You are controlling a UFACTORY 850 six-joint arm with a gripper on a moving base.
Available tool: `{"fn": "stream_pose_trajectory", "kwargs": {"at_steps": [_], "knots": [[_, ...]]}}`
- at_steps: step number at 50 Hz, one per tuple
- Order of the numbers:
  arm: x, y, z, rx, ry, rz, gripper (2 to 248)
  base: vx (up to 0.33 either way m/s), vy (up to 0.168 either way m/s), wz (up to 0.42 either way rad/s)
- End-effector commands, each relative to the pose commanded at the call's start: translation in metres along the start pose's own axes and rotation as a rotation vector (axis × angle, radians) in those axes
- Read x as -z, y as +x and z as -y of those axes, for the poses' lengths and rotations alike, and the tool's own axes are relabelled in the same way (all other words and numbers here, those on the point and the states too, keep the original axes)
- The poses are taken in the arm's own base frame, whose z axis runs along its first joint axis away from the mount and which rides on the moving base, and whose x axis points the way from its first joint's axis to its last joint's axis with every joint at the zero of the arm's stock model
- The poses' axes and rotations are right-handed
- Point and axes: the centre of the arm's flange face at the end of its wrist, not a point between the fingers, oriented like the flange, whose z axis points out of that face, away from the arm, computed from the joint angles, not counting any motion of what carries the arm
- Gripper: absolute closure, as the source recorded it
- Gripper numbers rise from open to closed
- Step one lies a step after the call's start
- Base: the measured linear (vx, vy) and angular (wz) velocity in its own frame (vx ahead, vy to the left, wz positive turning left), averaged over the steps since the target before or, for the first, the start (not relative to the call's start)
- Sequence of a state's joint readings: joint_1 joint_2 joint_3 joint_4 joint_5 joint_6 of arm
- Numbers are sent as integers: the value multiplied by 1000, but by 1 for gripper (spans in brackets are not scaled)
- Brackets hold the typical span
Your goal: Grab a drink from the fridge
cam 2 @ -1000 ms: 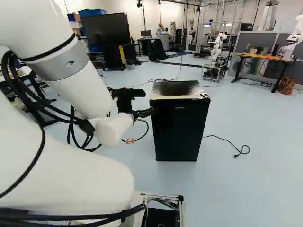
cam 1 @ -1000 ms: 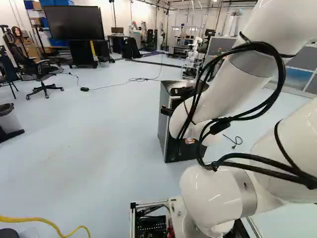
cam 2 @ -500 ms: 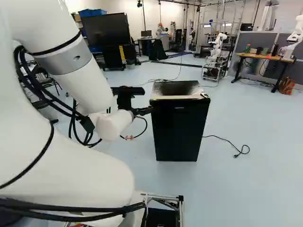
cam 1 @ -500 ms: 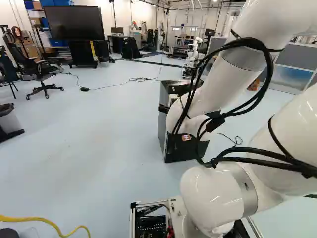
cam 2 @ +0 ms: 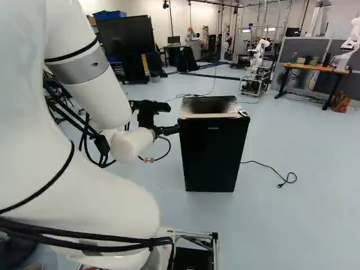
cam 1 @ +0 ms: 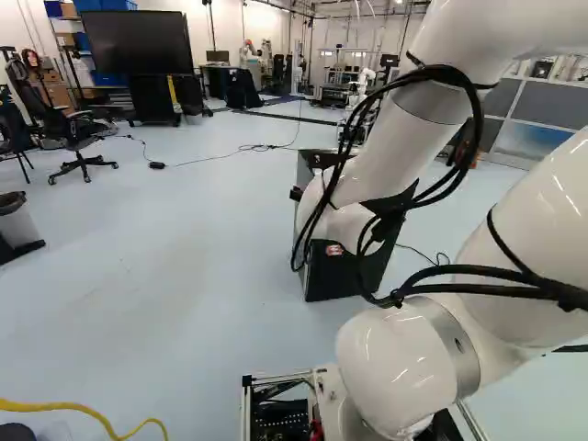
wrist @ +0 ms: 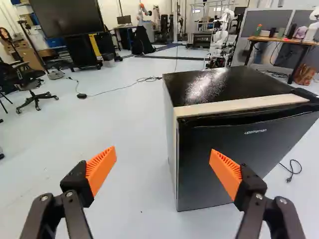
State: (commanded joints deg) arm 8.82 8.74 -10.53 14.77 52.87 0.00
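Note:
Beside the near left edge of the black fridge [cam 2: 214, 149], in the right base view, is my gripper [cam 2: 171, 130]. The wrist view shows the gripper [wrist: 163, 172] wide open, nothing held between its orange pads. Ahead of it stands the fridge [wrist: 239, 154], its door side edge lying between the two fingers' lines; one finger overlaps the door face, the other shows against the floor. The door looks closed, with a pale strip along its top. My forearm covers much of the fridge [cam 1: 342, 276] in the left base view. No drink is visible.
Another robot [cam 2: 257, 56] stands on a wheeled frame behind the fridge. A wooden table [cam 2: 315, 68] is farther right. A power cord [cam 2: 270, 169] lies on the floor beside the fridge. Office chair [cam 1: 83, 147] and large screen [cam 1: 138, 42] are at the far left.
The arm has swung, its forearm shifting left across the fridge in the left base view. In the right base view the gripper has turned and moved slightly left. The base and fridge have stayed put.

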Motion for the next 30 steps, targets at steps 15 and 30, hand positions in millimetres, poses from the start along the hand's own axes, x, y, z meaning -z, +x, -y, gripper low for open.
{"fn": "stream_pose_trajectory", "kwargs": {"at_steps": [15, 30], "knots": [[-6, -9, 10, -36, -43, 0, 3, 0, 0, 0], [-27, -15, 22, -70, -108, 13, 3, 0, 0, 0]]}}
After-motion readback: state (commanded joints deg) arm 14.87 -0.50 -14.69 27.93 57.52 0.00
